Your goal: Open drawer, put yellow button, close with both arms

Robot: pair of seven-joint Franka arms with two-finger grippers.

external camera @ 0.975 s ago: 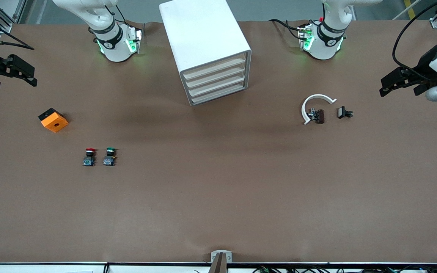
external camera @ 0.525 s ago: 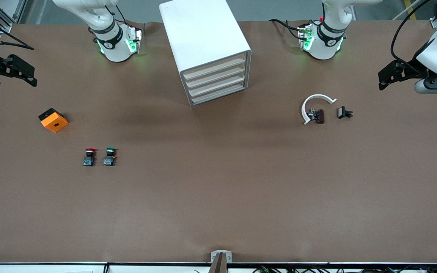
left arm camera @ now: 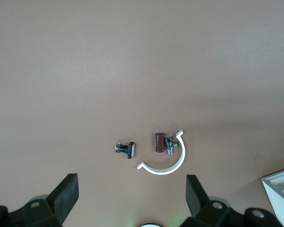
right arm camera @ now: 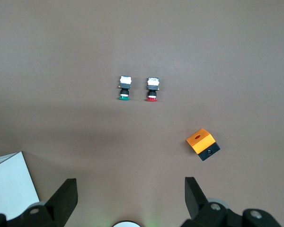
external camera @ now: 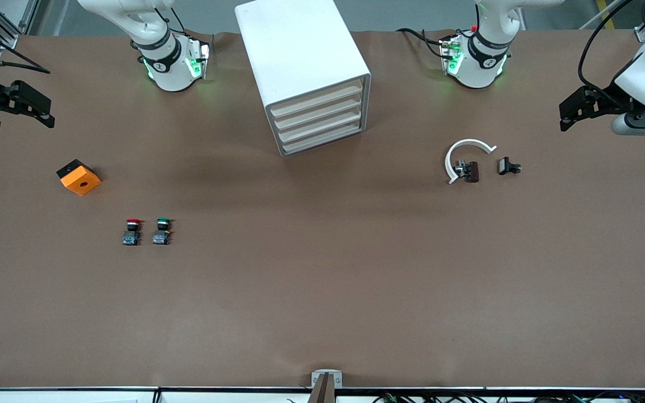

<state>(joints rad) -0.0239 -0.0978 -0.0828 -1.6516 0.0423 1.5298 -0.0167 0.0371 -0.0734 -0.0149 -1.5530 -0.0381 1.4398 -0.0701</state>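
The white cabinet [external camera: 300,50] stands between the two arm bases, and each drawer [external camera: 317,115] in its stack is pushed in, cream front strips flush. The yellow button is out of view. My left gripper [external camera: 571,115] hangs open and empty over the left arm's end of the table; in the left wrist view its gripper [left arm camera: 132,194] has only bare table between the jaws. My right gripper [external camera: 34,109] hangs open and empty over the right arm's end, and the right wrist view shows the same of that gripper [right arm camera: 131,194].
A red-capped button [external camera: 131,231] and a green-capped button [external camera: 161,230] stand side by side, with an orange cube [external camera: 79,177] beside them toward the right arm's end. A white C-shaped ring [external camera: 464,157], a brown part [external camera: 471,171] and a small black part [external camera: 507,166] lie toward the left arm's end.
The left arm's wrist has turned and its gripper has drawn slightly toward the robots' side of the table. The right arm and all the objects have stayed put.
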